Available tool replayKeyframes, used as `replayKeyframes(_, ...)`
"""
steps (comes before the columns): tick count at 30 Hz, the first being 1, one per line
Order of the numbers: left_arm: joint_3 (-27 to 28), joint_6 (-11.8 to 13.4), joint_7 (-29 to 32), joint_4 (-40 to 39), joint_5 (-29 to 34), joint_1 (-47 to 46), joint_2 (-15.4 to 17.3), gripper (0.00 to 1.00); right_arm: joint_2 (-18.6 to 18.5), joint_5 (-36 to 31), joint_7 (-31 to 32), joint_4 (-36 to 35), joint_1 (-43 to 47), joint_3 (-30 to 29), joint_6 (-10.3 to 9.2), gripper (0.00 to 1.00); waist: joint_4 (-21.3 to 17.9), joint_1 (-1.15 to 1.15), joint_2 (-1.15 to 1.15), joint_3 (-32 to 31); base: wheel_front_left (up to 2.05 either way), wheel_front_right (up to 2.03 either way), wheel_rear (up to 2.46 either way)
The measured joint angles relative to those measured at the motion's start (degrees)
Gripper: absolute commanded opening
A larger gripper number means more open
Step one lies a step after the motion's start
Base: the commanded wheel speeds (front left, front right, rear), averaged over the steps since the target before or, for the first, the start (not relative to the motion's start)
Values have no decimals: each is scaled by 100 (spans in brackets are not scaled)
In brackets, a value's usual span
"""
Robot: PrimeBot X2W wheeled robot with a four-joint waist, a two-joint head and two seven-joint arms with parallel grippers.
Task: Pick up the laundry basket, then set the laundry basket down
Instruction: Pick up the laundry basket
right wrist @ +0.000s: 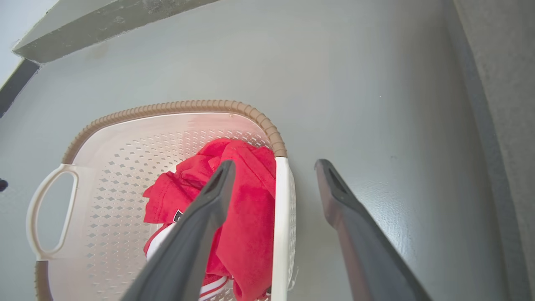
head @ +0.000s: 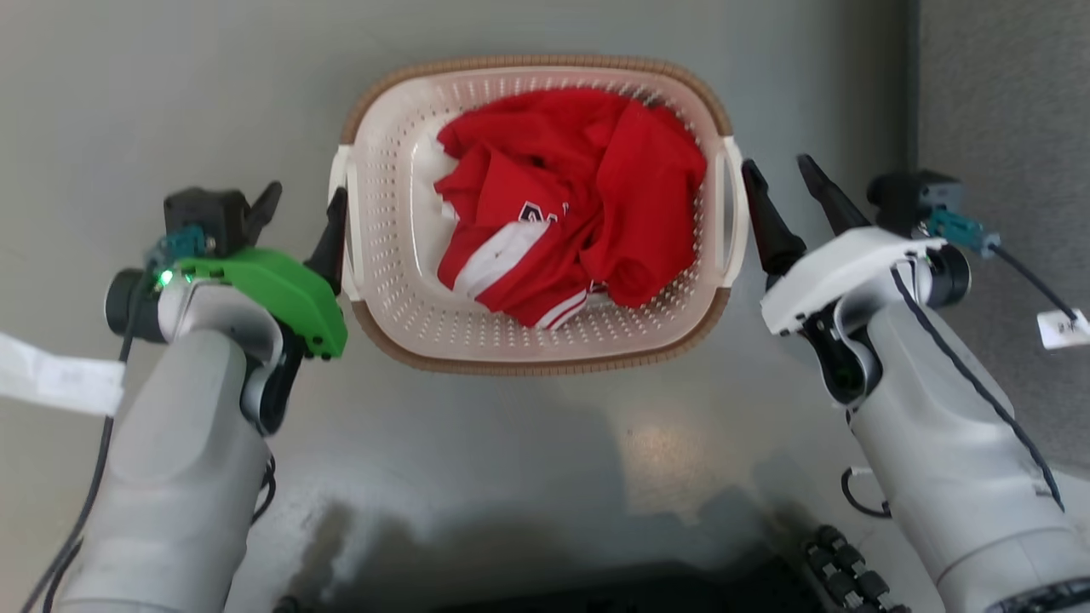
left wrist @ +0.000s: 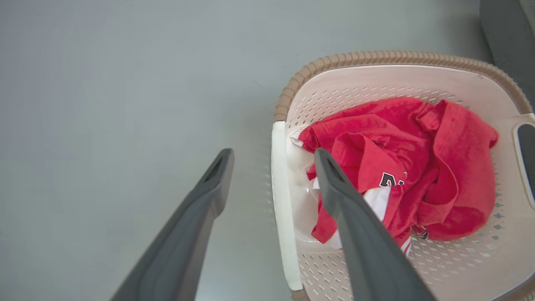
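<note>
Left pincer (head: 306, 191) is spread wide and holding nothing, with its inner finger right up beside the left handle (head: 345, 213) of the basket (head: 545, 366). In the left wrist view that white handle bar (left wrist: 282, 209) lines up in the gap between the two fingers, one on the floor side and one over the basket side (can't tell if anything's actually touching). Right pincer (head: 777, 163) is the mirror image: wide, empty, both fingers just outside the right handle (head: 734, 213), and its wrist view has the handle (right wrist: 281, 217) in the gap too.

The basket sits on the grey floor (head: 128, 85), centred between the two arms. Inside is a crumpled red shirt (head: 588, 204) with white stripes, bunched toward the right side and staying below the brown rim, so it doesn't cover either handle.

Around it: a darker textured strip (head: 996, 128) runs along the floor beyond the right arm, a white tag (head: 1063, 328) hangs off that arm's cable, and a white label (head: 60, 383) sticks out by the left arm.
</note>
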Motion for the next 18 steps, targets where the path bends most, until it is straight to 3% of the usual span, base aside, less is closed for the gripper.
replayKeyframes(18,-608,-1,56,658,-328,-893,-144,100,3,302,167,823,-939,436,1,100,31,0,0,906,0,0,0)
